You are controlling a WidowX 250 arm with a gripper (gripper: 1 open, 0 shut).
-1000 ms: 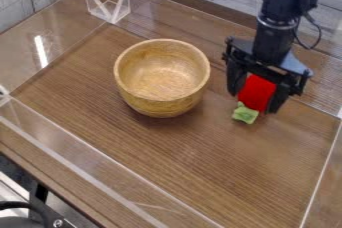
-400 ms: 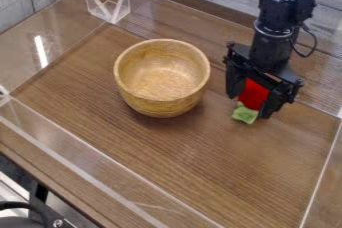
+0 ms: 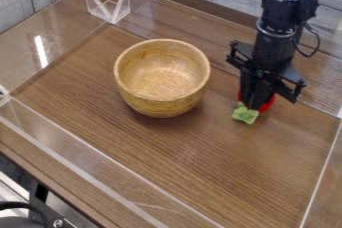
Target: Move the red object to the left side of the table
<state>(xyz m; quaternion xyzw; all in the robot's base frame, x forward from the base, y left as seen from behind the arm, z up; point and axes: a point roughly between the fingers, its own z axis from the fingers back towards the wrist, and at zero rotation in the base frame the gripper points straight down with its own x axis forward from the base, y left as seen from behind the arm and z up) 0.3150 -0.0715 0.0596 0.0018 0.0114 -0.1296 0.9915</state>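
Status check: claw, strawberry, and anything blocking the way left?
Claw shut empty over strawberry, pointing down at table level. Strawberry not lifted, right of bowl. Bowl sits in the path left.

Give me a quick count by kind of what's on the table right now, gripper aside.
Toy strawberry, the red object, with the gripper shut empty over it: 1
Wooden bowl: 1
Clear acrylic stand at the far corner: 1
Total: 3

table (image 3: 160, 162) | on it: wooden bowl (image 3: 162, 76), red object (image 3: 250, 105)
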